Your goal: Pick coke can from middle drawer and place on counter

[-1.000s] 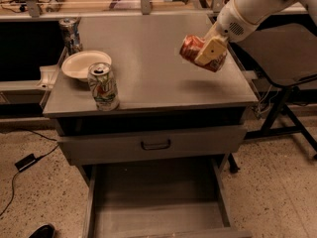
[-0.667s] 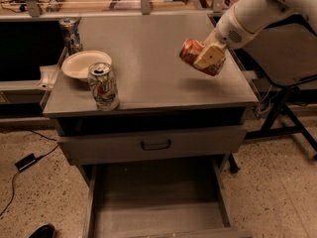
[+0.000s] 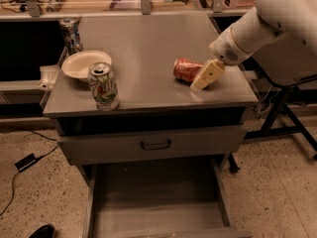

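The coke can [image 3: 186, 69] is red and lies tilted on its side, low over the right part of the counter [image 3: 143, 38], touching it or nearly so. My gripper [image 3: 197, 75] reaches in from the right and is open at the can's right end; one cream finger [image 3: 207, 74] shows in front of it and the other is hidden behind it. The middle drawer [image 3: 153, 202] is pulled open below, and its grey floor is bare.
A white-and-green soda can [image 3: 103, 86] stands near the counter's front left edge. A white plate [image 3: 85, 63] and a silvery-blue can [image 3: 71, 33] are behind it. The drawer with the black loop handle [image 3: 156, 144] is closed. Black stand legs [image 3: 282, 118] are at the right.
My gripper has lowered the coke can from above the counter's right side down to the counter's surface and slightly toward the front.
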`<state>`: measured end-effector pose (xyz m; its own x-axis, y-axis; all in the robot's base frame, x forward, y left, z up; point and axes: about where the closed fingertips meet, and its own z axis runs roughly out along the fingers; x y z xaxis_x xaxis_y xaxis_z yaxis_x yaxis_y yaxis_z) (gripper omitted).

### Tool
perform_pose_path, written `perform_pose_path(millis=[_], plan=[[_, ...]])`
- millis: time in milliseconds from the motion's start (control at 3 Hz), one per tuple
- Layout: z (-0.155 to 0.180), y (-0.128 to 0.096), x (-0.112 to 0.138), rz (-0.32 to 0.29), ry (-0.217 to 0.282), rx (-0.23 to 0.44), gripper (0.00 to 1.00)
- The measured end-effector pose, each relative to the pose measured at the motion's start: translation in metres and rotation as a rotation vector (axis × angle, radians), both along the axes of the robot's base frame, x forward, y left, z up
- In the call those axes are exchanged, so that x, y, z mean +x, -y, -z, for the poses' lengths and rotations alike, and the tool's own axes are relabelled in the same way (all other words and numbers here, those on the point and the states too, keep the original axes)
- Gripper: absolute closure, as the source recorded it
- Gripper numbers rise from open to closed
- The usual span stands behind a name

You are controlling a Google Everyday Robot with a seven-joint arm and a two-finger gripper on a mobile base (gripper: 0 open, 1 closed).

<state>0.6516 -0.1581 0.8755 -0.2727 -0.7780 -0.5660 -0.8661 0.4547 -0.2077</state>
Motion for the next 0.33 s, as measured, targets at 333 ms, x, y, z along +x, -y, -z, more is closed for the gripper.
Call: perform_pose_path(millis=[333], plan=[[0.0000,0.0000,0.0000,0.000,0.000,0.000,0.00]])
